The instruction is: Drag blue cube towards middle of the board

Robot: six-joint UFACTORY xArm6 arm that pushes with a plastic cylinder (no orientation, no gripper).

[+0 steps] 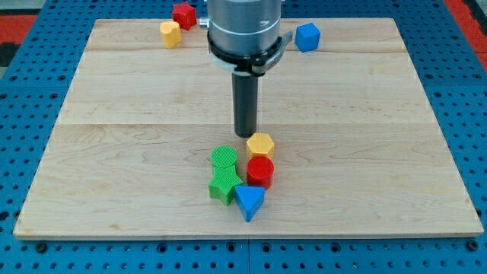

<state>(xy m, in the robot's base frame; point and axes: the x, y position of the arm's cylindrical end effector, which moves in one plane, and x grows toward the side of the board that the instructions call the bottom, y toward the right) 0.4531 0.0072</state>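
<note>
The blue cube (307, 36) sits near the view's top edge of the wooden board (114, 114), right of centre. My tip (245, 134) rests on the board near its middle, well below and to the left of the blue cube. It is just above and left of a yellow hexagonal block (260, 145), close to it.
Below the tip lies a cluster: the yellow hexagon, a red cylinder (260, 172), a green cylinder (224, 158), a green star-like block (224, 186) and a blue triangular block (249, 201). At the top left are a yellow block (170, 34) and a red star-like block (184, 14).
</note>
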